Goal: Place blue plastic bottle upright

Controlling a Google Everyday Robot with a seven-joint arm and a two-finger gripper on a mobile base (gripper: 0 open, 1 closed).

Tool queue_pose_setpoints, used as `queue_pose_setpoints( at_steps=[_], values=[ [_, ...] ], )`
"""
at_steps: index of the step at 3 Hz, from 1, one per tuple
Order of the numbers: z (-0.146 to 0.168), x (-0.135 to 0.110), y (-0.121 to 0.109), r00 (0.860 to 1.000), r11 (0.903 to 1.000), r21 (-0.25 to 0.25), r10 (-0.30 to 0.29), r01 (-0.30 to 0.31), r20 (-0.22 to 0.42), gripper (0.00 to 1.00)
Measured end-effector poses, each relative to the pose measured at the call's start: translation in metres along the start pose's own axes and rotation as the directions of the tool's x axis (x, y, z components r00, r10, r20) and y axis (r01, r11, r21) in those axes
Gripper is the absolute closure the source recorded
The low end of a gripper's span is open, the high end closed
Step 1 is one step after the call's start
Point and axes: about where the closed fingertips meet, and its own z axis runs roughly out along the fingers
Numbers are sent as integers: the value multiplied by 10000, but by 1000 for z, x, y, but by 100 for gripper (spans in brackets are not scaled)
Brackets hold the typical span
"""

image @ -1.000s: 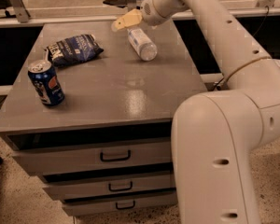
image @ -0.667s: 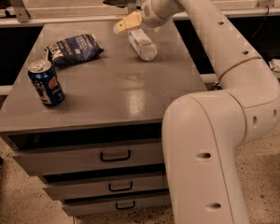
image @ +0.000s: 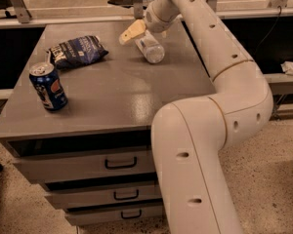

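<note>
The blue plastic bottle (image: 149, 48), clear with a pale label, lies on its side on the far part of the grey cabinet top (image: 112, 91). My gripper (image: 132, 32) hangs just above and to the left of the bottle's far end, reaching in from the right on the long white arm (image: 219, 57). I cannot see whether it touches the bottle.
A dark blue soda can (image: 48, 86) stands upright near the left front edge. A dark blue snack bag (image: 76, 49) lies at the far left. The cabinet has drawers (image: 119, 163) below. My arm's thick lower links (image: 195, 169) stand at the front right corner.
The gripper has dropped slightly toward the bottle. The arm's lower links have swung left, closer to the cabinet. The bottle, can and bag have not moved.
</note>
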Motion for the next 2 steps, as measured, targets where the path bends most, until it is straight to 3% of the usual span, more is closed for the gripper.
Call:
queue_pose_setpoints(
  at_steps=[2],
  values=[
    [7,1,6,9904,9914,815,-943,1028,-1013,40]
  ],
)
